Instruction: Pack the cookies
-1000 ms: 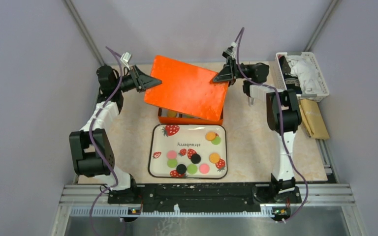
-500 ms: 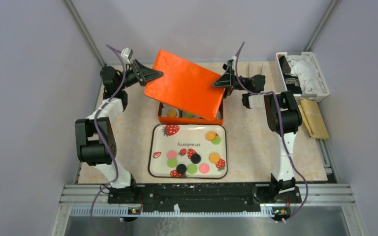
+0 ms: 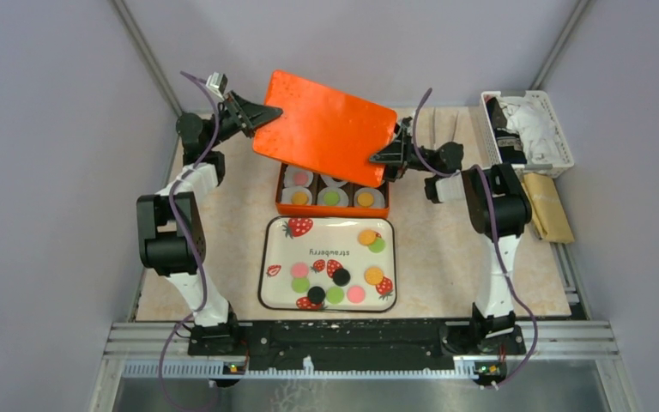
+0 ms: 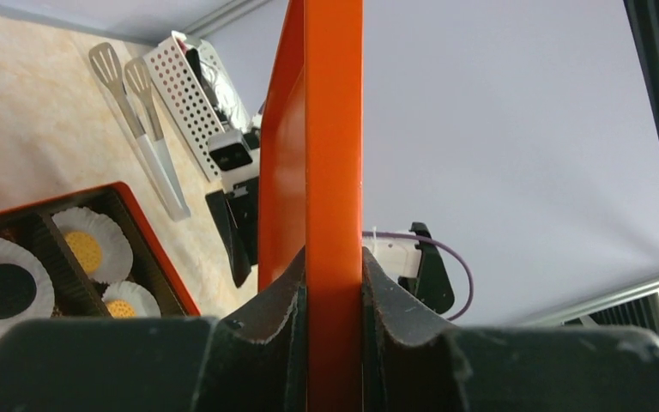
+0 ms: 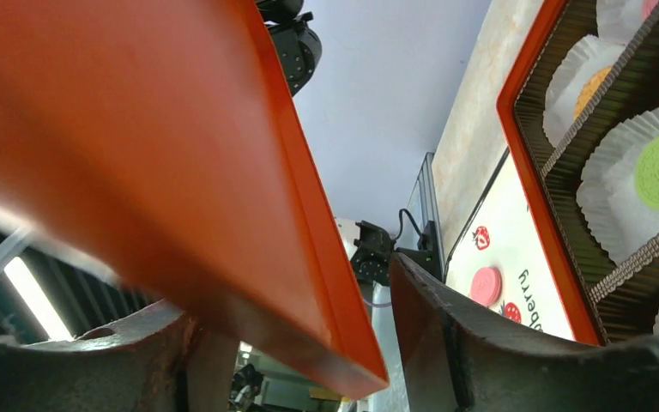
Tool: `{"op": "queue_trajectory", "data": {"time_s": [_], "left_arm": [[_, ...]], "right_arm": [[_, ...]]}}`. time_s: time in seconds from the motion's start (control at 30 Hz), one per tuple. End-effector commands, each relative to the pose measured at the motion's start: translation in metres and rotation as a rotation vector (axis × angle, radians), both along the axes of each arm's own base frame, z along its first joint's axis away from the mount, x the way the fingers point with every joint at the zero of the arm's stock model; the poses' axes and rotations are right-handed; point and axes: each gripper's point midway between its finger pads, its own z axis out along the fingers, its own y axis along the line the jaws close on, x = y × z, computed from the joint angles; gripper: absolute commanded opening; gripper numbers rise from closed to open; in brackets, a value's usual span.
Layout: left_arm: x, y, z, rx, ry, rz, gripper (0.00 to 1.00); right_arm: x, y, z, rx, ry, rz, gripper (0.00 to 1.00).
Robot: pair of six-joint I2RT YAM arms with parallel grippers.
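An orange lid (image 3: 326, 124) hangs tilted above the back of the orange box (image 3: 280, 199). My left gripper (image 3: 262, 114) is shut on the lid's left edge (image 4: 333, 172). My right gripper (image 3: 383, 157) is open around the lid's right front corner (image 5: 137, 129), with a gap at one finger (image 5: 446, 326). The box holds white paper cups with cookies: orange (image 3: 299, 196), green (image 3: 332, 196), orange (image 3: 365, 198). A black one (image 4: 2, 290) shows in the left wrist view. Several more cookies lie on the strawberry tray (image 3: 275, 249), among them orange (image 3: 366, 236), pink (image 3: 299, 269) and black (image 3: 341, 276).
A white basket (image 3: 528, 130) with cloth stands at the back right, and a brown packet (image 3: 547, 206) lies in front of it. Two slotted spatulas (image 4: 133, 94) lie on the table to the right of the box. Grey walls close in the table on three sides.
The lid has risen and swung toward the back, uncovering the cups in the box. The left gripper moved back with it, the right one toward the front. The tray's cookies have not moved.
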Motion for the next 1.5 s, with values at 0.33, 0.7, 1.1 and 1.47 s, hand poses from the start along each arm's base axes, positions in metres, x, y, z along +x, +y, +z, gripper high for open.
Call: {"op": "queue_trajectory", "data": {"time_s": [0.33, 0.7, 1.1, 1.47], "left_arm": [[-0.002, 0.003, 0.008, 0.088, -0.086, 0.099, 0.0], [0.011, 0.023, -0.029, 0.432, -0.007, 0.292, 0.33], [0.015, 0.088, -0.048, 0.707, 0.114, 0.648, 0.49], [0.007, 0.096, -0.041, 0.741, 0.083, 0.696, 0.0]], "right_arm": [[-0.01, -0.003, 0.078, 0.139, -0.349, -0.06, 0.32], [0.002, -0.003, 0.092, 0.148, -0.346, -0.067, 0.0], [0.008, -0.028, 0.095, 0.139, -0.326, -0.105, 0.0], [0.018, -0.018, 0.054, 0.067, -0.241, -0.133, 0.0]]}}
